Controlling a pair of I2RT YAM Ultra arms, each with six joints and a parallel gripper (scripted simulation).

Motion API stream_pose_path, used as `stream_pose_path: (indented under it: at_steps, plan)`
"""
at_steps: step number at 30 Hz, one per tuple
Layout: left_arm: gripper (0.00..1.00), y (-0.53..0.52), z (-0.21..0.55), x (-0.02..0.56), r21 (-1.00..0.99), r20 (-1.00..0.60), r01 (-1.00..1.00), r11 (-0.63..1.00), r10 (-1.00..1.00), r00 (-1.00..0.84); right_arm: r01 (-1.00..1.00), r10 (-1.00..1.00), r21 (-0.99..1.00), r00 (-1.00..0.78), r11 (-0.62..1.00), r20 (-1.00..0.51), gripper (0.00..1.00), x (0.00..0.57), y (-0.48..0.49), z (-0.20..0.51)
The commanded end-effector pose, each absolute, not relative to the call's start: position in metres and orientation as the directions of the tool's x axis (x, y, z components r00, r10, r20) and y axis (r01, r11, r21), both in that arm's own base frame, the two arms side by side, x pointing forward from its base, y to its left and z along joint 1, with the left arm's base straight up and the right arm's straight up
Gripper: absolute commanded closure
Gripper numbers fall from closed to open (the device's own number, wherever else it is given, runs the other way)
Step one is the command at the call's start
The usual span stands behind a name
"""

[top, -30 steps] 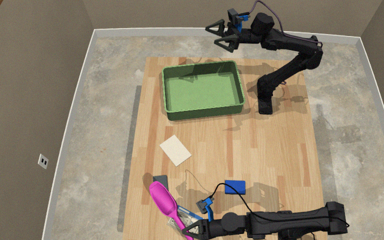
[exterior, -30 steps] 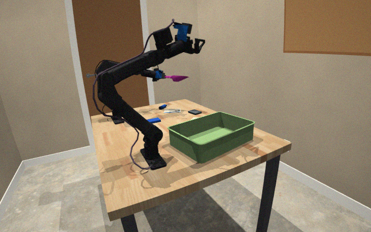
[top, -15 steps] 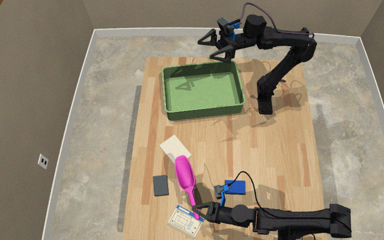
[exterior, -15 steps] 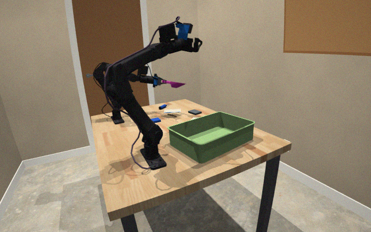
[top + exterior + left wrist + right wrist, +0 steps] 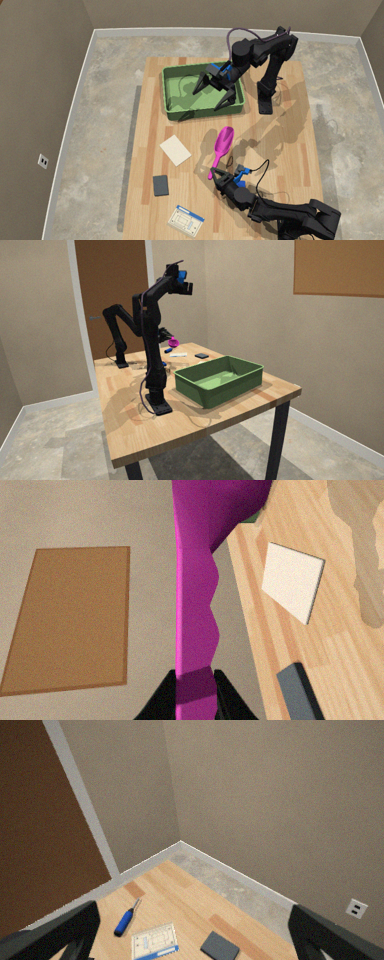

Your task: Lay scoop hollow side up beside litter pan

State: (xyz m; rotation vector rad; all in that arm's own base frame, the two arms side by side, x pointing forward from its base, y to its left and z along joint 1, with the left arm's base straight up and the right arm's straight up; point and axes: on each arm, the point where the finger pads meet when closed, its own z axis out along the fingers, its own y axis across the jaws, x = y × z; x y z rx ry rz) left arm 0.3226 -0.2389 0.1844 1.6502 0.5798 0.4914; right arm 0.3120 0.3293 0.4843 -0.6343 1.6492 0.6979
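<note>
The magenta scoop (image 5: 224, 141) (image 5: 173, 343) (image 5: 195, 590) is in the air above the table, hollow side up, bowl end toward the litter pan. My left gripper (image 5: 212, 169) (image 5: 171, 335) (image 5: 195, 679) is shut on its handle near the end. The green litter pan (image 5: 203, 112) (image 5: 235, 392) stands upright on the table, with a gap in the top view between its near wall and the bowl. My right gripper (image 5: 204, 101) (image 5: 190, 288) (image 5: 193, 912) is open and empty, high above the pan and hiding part of it in the top view.
A white card (image 5: 175, 150) (image 5: 293, 582) lies left of the scoop. A dark box (image 5: 160, 185) (image 5: 201, 356) (image 5: 220, 946) and a printed kit (image 5: 185, 222) (image 5: 155, 940) lie farther from the pan. A blue box (image 5: 241, 183) is partly under my left arm. A blue screwdriver (image 5: 168, 350) (image 5: 125, 921) lies beyond.
</note>
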Motion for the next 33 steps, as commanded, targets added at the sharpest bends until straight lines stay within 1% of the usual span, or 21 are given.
stream_pose_path:
  at_steps: [1,3,5,7,11,17,25,33]
  plan:
    - [1.0,-0.284,0.199,0.313,0.996,0.084,-0.065,-0.058,0.461,0.883,-0.767,-0.161,0.056,-0.204,0.639,-0.966,0.0,0.297,0.365,0.474]
    - [1.0,-0.305,0.186,0.304,0.995,0.093,-0.071,-0.07,0.386,0.918,-0.796,-0.202,0.041,-0.203,0.603,-0.958,0.0,0.286,0.388,0.468]
    - [1.0,-0.305,0.186,0.304,0.995,0.093,-0.071,-0.07,0.386,0.918,-0.796,-0.202,0.041,-0.203,0.603,-0.958,0.0,0.286,0.388,0.468]
    - [1.0,-0.335,0.174,0.291,0.992,0.125,-0.112,-0.061,0.267,0.956,-0.826,-0.258,0.02,-0.199,0.564,-0.945,0.0,0.271,0.411,0.458]
    - [1.0,-0.375,0.153,0.275,0.988,0.148,-0.142,-0.06,0.11,0.983,-0.863,-0.313,0.0,-0.183,0.506,-0.932,0.0,0.249,0.442,0.448]
    - [1.0,-0.414,0.132,0.263,0.985,0.157,-0.159,-0.062,-0.028,0.987,-0.884,-0.317,-0.005,-0.162,0.467,-0.935,0.0,0.234,0.463,0.448]
    - [1.0,-0.427,0.129,0.262,0.985,0.158,-0.161,-0.057,-0.05,0.986,-0.879,-0.336,0.005,-0.187,0.477,-0.923,0.0,0.23,0.439,0.449]
    - [1.0,-0.428,0.133,0.263,0.985,0.163,-0.165,-0.046,-0.046,0.986,-0.866,-0.36,-0.001,-0.207,0.501,-0.91,0.0,0.201,0.356,0.459]
